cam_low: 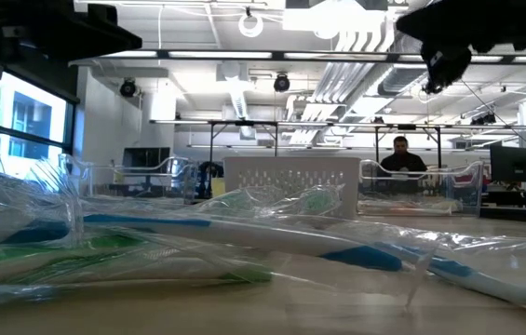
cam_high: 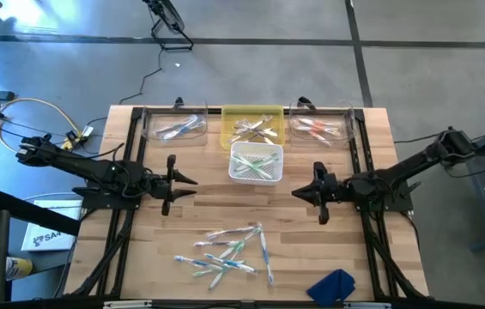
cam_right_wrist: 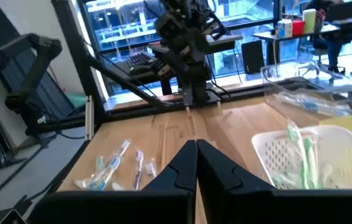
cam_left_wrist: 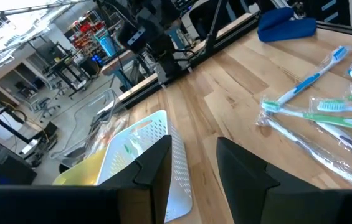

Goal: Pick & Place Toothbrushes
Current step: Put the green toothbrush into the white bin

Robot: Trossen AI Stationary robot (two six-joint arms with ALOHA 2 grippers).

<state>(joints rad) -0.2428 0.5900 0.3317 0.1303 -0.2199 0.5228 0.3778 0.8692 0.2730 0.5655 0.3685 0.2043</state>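
Toothbrushes (cam_high: 229, 249) loose near tabletop's front edge; left gripper (cam_high: 189, 185) parted and empty, right gripper (cam_high: 299, 194) closed and empty.

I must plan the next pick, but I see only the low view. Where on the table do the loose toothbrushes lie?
Observer: The loose toothbrushes lie between both arms, on the side away from the bins.
Operator: Is the white basket empty?
Observer: No, the white basket holds green brushes.
Operator: And the fingers?
Observer: The left gripper has its fingers apart, holding nothing; the right gripper is shut and empty.
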